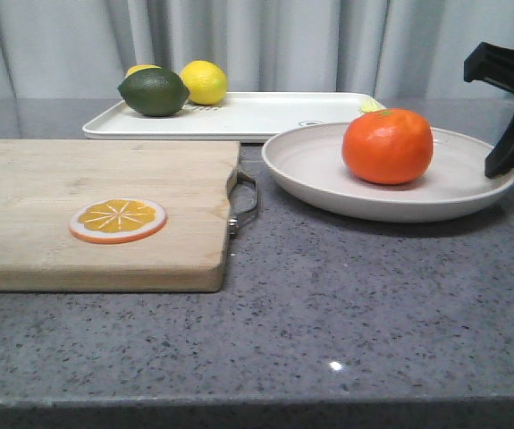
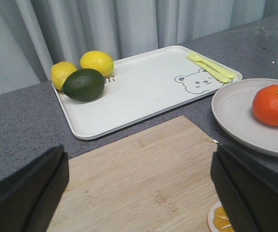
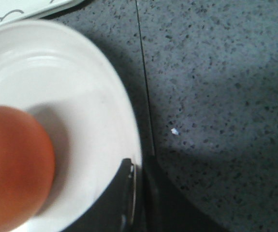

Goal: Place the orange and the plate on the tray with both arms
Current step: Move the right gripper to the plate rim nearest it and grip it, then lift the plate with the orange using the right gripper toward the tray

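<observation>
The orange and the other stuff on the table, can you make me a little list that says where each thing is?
orange: on the plate
plate: on the counter, beside the tray, right gripper at its rim
tray: holds two lemons, an avocado, yellow cutlery
cutting board: orange slice on top
left gripper: open above the cutting board, empty

So the surface is a dark grey speckled stone countertop (image 1: 346, 304). Sitting right on it: a pale wooden cutting board with a metal handle (image 1: 96, 214) on the left, a flat white rectangular tray (image 1: 265, 116) at the back, and a wide off-white round plate (image 1: 310, 170) on the right, near the tray.
</observation>
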Controlling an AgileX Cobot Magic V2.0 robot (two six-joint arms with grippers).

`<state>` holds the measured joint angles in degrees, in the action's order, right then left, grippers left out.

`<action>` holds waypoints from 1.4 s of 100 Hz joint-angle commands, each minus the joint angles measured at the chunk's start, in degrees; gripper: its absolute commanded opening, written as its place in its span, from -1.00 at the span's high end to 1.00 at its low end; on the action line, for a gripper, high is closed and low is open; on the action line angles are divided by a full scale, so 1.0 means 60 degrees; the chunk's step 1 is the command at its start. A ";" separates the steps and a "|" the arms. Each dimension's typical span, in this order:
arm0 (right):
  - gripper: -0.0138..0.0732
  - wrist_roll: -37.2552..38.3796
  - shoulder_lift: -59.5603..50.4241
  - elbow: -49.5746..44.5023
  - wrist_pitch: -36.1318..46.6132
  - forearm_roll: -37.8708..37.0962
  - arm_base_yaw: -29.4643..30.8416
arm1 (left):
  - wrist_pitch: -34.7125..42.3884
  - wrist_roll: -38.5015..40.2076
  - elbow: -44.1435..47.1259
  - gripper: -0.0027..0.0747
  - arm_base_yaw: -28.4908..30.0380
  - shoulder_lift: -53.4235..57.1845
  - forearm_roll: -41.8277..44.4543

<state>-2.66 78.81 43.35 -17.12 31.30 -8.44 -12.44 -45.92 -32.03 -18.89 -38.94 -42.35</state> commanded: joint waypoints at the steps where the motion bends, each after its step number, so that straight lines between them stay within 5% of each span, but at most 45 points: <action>1: 0.70 -0.0056 -0.0206 0.0294 0.0480 0.0253 -0.0026 | 0.0461 0.0083 -0.0278 -0.55 0.0053 0.0041 -0.0136; 31: 0.84 -0.0056 -0.0440 0.0332 0.0451 0.0654 -0.0026 | 0.0461 0.0083 -0.0278 -0.55 0.0053 0.0041 -0.0136; 49: 0.84 -0.0056 -0.0496 0.1273 -0.0759 0.0683 -0.0026 | 0.0461 0.0083 -0.0278 -0.55 0.0053 0.0041 -0.0136; 78: 0.81 -0.0056 0.0047 0.3814 -0.1256 0.0683 -0.0026 | 0.0461 0.0083 -0.0278 -0.55 0.0053 0.0041 -0.0136; 140: 0.81 -0.0056 0.5412 1.0899 -0.3404 0.0461 -0.0026 | 0.0461 0.0083 -0.0278 -0.53 0.0053 0.0041 -0.0136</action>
<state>-2.66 110.93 102.42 -39.31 33.30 -8.66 -12.44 -45.92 -32.03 -18.89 -38.94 -42.35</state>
